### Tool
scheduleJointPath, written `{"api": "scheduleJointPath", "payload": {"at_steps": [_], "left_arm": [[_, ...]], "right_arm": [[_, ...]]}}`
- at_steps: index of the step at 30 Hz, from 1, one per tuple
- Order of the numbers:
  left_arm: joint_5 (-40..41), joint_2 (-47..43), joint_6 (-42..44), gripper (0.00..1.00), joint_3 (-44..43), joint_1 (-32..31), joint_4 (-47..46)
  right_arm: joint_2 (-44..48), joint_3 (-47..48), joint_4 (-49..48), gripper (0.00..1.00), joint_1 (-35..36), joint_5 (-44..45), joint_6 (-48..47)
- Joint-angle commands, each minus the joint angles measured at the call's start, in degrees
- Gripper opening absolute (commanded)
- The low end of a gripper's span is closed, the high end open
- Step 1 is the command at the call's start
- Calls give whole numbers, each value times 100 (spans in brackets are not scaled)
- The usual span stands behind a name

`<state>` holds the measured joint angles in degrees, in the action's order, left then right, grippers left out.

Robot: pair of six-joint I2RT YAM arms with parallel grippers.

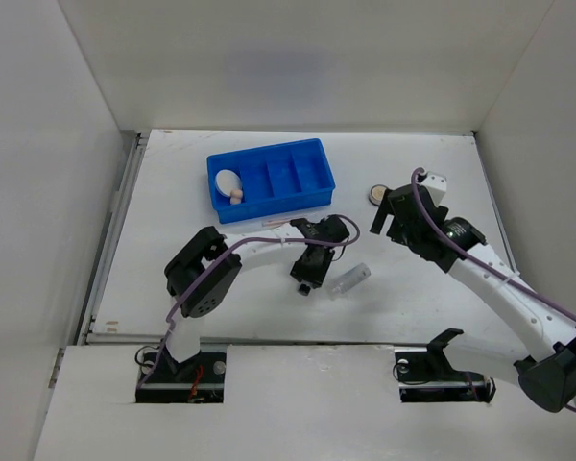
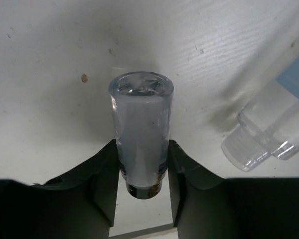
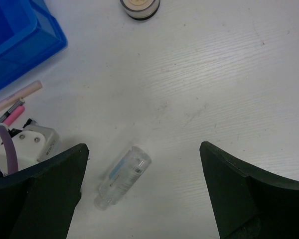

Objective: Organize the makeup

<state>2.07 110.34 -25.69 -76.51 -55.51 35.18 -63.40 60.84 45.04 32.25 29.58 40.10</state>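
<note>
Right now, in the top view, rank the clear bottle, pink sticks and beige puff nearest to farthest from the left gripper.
From the left gripper, holding a clear tube:
1. clear bottle, just right of it.
2. pink sticks, beyond it, before the blue tray.
3. beige puff, in that tray's left compartment.

White tabletop (image 1: 163,192), lightly scuffed, w/ one small brown speck (image 2: 84,78). Blue tray (image 1: 274,204) toward back, approx centre, long side running left-right. Thin pink sticks (image 3: 20,93) flat just in front of tray's near wall, roughly parallel to it. Clear small bottle (image 1: 349,280) on its side nr middle, well apart from tray. Small round compact (image 1: 377,194) to right of tray, near but not touching.
</note>
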Motion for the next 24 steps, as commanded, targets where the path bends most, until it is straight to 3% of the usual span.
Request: {"api": "scheduleJointPath", "payload": {"at_steps": [1,3,5,11,15,17,21,24], "left_arm": [[355,75,-15,28,-214,-22,120],[505,-38,55,9,-294,-22,357],[716,-179,143,0,-460,65,559],[716,-654,469,0,-1461,1005,1447],[367,-471,539,0,-2742,1901,1781],[120,-121,469,0,-3218,2436,1886],[66,662,285,0,-4745,2982,1949],[66,1337,205,0,-5328,3282,2002]], "right_arm": [[108,253,93,100,1,161,-2],[186,315,93,100,1,214,-2],[292,376,155,100,1,215,-2],[688,543,207,100,1,215,-2],[688,675,260,100,1,215,-2],[688,789,260,100,1,215,-2],[636,894,260,100,1,215,-2],[566,895,260,100,1,215,-54]]}}
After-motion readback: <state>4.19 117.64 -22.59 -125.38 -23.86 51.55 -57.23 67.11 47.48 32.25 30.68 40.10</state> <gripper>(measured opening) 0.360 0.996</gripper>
